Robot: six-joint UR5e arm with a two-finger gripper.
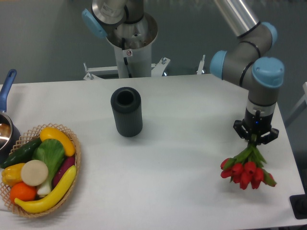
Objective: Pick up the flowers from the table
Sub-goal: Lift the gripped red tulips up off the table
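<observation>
The flowers point(245, 170), a small bunch of red tulips on green stems, hang at the right side of the white table point(182, 158). My gripper point(254, 137) is shut on the upper ends of the stems, pointing straight down. The red heads droop below it and seem to hang just above the tabletop; I cannot tell for sure whether they still touch it. The stem tips are hidden between the fingers.
A dark cylindrical vase point(126, 111) stands upright at the table's middle back. A wicker basket point(76, 158) of vegetables sits at the front left, with a blue-handled pot point(6, 125) behind it. The robot base point(129, 38) stands behind the table.
</observation>
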